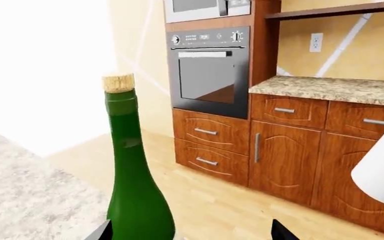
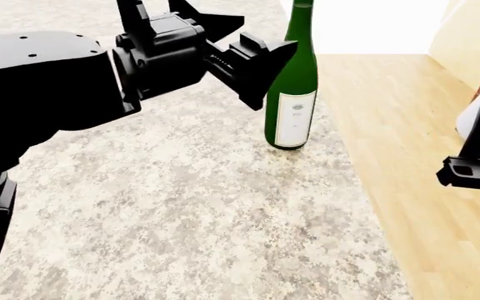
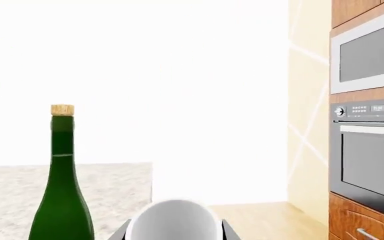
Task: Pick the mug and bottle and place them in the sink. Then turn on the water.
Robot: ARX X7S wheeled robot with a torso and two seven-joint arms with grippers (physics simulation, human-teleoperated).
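Note:
The dark green bottle (image 2: 294, 81) with a cream label stands upright on the speckled counter (image 2: 182, 200), close to its right edge. My left gripper (image 2: 249, 40) is open at the bottle's upper body, fingers spread wide. In the left wrist view the bottle (image 1: 135, 180) sits between the fingers, close to one fingertip (image 1: 102, 231), and is not clamped. My right gripper (image 3: 172, 234) is shut on the white mug (image 3: 172, 220), held in the air over the floor, off the counter's right side. The mug (image 2: 471, 119) shows at the head view's right edge. The sink and the water are out of view.
Light wood floor (image 2: 424, 125) runs along the right of the counter. Across the room stand a built-in black oven (image 1: 209, 75) with a microwave (image 1: 205, 9) above it, and wooden cabinets (image 1: 285, 150) under a granite top.

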